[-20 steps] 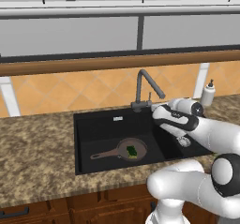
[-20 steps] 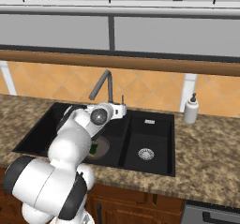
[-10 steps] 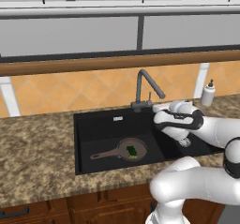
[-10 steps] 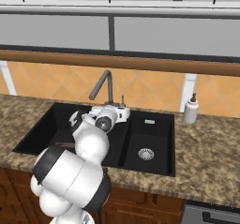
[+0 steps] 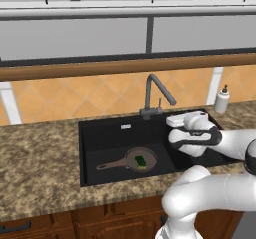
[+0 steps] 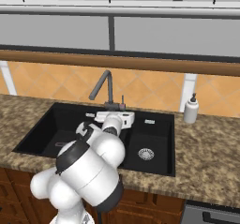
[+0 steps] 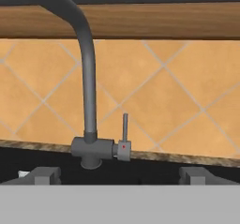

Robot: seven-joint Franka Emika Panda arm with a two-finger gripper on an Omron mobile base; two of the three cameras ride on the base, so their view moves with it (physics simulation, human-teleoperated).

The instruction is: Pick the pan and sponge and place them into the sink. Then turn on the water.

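Pan [image 5: 140,159] and sponge [image 5: 140,160] lie in the sink [image 5: 100,133]; the pincer [image 7: 119,177], wide and empty, faces the tap's [image 7: 86,78] thin, stiff, likely slippery lever [image 7: 124,127], best nudged near its tip.

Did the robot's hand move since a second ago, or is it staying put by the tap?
Yes. In the left base view the gripper has moved back away from the faucet, ending in front of it. The pan stayed in the sink.
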